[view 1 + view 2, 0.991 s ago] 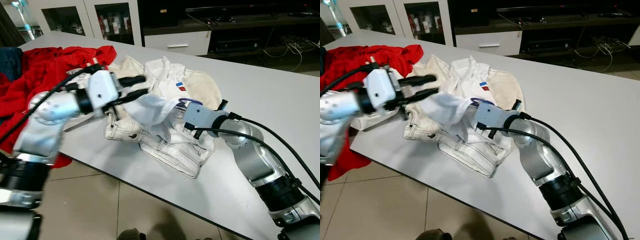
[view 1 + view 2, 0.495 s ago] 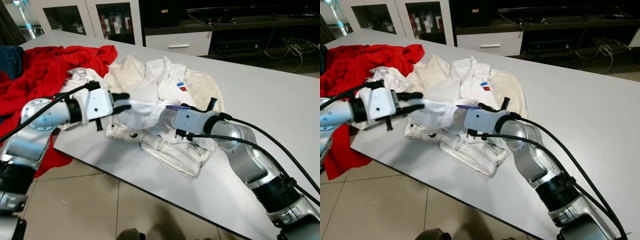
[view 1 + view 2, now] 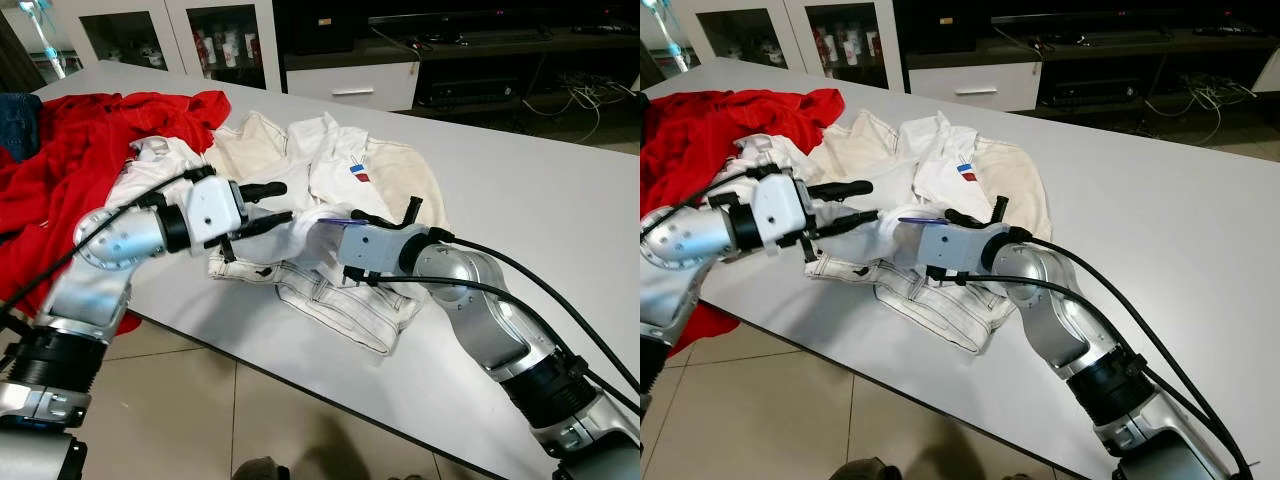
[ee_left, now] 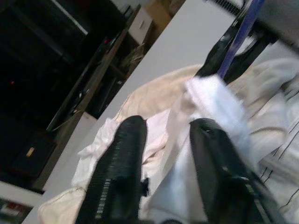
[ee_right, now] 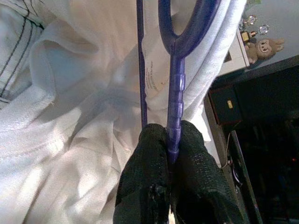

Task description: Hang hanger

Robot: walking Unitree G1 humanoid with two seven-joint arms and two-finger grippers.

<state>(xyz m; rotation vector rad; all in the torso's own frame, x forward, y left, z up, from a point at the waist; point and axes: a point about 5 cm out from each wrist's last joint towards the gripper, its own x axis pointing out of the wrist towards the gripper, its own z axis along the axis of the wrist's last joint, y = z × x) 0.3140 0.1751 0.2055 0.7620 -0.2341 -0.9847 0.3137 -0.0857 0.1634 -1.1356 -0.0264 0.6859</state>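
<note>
Left eye view: a pale grey rectangular surface [image 3: 520, 190] carries a heap of clothes, with a crumpled red garment [image 3: 70, 150] at its nine o'clock end and a pile of white and cream garments [image 3: 330, 190] at the centre, white jeans [image 3: 330, 300] lying at the pile's six o'clock. Two silver arms meet over the pile. The left gripper [image 3: 268, 205] has its jaws spread apart, a fold of white cloth between them. The right gripper [image 3: 322, 218], at its three o'clock, is plainly in view.

Right eye view: at twelve o'clock stand a white glass-door cabinet [image 3: 770, 35] with small items inside, too small to count, and a dark low media unit [image 3: 1090, 60]; a beige tiled floor [image 3: 790, 410] lies at six o'clock.

Left wrist view: the two black fingers [image 4: 119, 177] stand apart around white cloth; a purple bar rises beyond them.

Right wrist view: the jaws are clenched on one thin purple plastic hanger [image 5: 175, 84], its stem pinched between the fingertips [image 5: 149, 163], white fabric behind it.
</note>
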